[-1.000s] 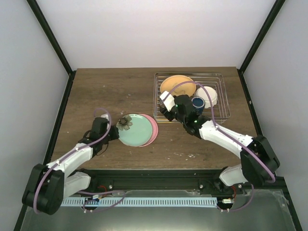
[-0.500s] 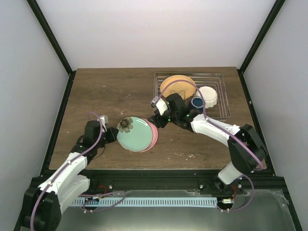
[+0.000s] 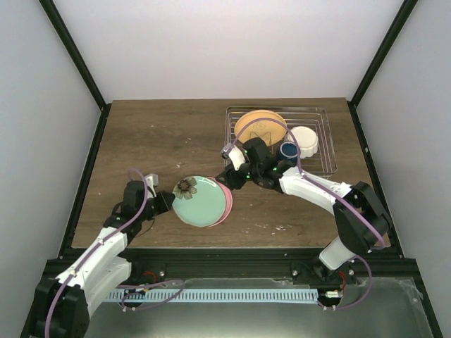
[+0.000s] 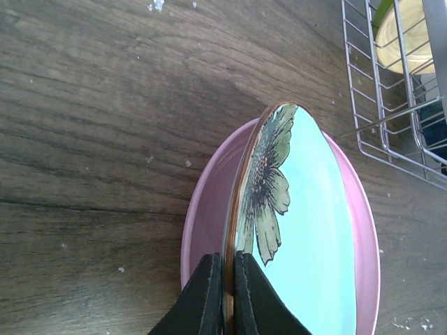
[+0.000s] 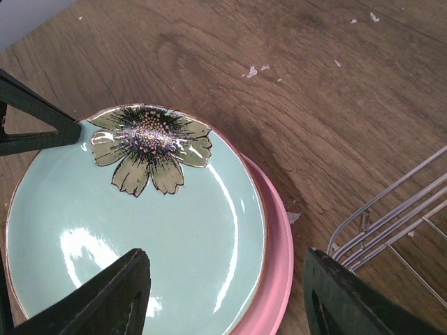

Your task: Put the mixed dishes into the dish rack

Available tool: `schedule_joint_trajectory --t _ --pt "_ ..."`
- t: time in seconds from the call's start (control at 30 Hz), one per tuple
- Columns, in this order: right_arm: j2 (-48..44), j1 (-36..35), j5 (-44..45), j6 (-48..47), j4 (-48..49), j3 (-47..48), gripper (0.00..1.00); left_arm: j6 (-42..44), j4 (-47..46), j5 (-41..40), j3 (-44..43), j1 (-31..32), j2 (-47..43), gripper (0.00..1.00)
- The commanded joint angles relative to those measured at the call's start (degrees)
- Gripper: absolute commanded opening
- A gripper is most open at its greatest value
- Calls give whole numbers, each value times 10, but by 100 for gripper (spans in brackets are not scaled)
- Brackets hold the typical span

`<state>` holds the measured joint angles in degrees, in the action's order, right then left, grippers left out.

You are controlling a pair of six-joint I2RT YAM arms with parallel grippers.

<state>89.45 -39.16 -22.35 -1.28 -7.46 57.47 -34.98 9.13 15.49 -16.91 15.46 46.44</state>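
My left gripper [image 3: 168, 200] is shut on the rim of the mint plate [image 3: 201, 202], which has a flower print, and holds it tilted up off the pink plate [image 3: 226, 204] below it. In the left wrist view the fingers [image 4: 209, 293] pinch the mint plate's edge [image 4: 307, 230], with the pink plate [image 4: 209, 216] underneath. My right gripper [image 3: 227, 174] is open and empty over the right edge of both plates; in its view the mint plate [image 5: 140, 230] and pink plate [image 5: 276, 279] lie between its fingers [image 5: 98, 300]. The dish rack [image 3: 320, 144] holds an orange-yellow plate [image 3: 259, 127], a dark blue mug [image 3: 289, 150] and a white bowl [image 3: 304, 139].
The wire rack's corner shows in the left wrist view [image 4: 380, 125] and the right wrist view [image 5: 391, 223]. Small white crumbs lie on the wooden table [image 3: 155, 134]. Black frame posts stand at the table's sides.
The left gripper has lifted the mint plate's left edge, tilting it, and drawn it slightly toward the near edge. The right gripper left the rack a second ago and now hovers by the plates.
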Motion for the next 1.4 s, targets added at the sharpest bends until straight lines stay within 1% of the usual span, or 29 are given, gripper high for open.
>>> schedule_joint_trajectory --t 0.0,0.2,0.37,0.47,0.57,0.77,0.87,0.97,1.07,1.37 --pt "-4 -3 -8 8 -17 6 61 -38 -66 43 5 -1 -10 0" --pt "-8 -3 -19 15 -30 4 61 -62 -97 70 4 -7 1 0" --pt "-15 -4 -17 24 -45 2 62 -83 -115 128 1 -54 -6 0" --pt "-18 -4 -17 31 -49 1 62 -86 -104 149 -8 -82 -18 0" --pt "-16 -3 -17 41 -56 3 62 -92 -101 172 -17 -97 -31 0" --pt "0 -3 5 68 -81 20 63 -93 -81 189 -28 -100 -57 0" --pt "11 -3 28 82 -95 31 64 -92 -66 189 -28 -100 -72 0" --pt "19 1 33 89 -101 36 65 -85 -47 188 -30 -101 -86 0" --pt "21 5 4 94 -90 32 65 -85 -39 189 -29 -101 -98 0" --pt "48 13 -126 112 -50 24 65 -90 -40 201 -35 -102 -116 0"
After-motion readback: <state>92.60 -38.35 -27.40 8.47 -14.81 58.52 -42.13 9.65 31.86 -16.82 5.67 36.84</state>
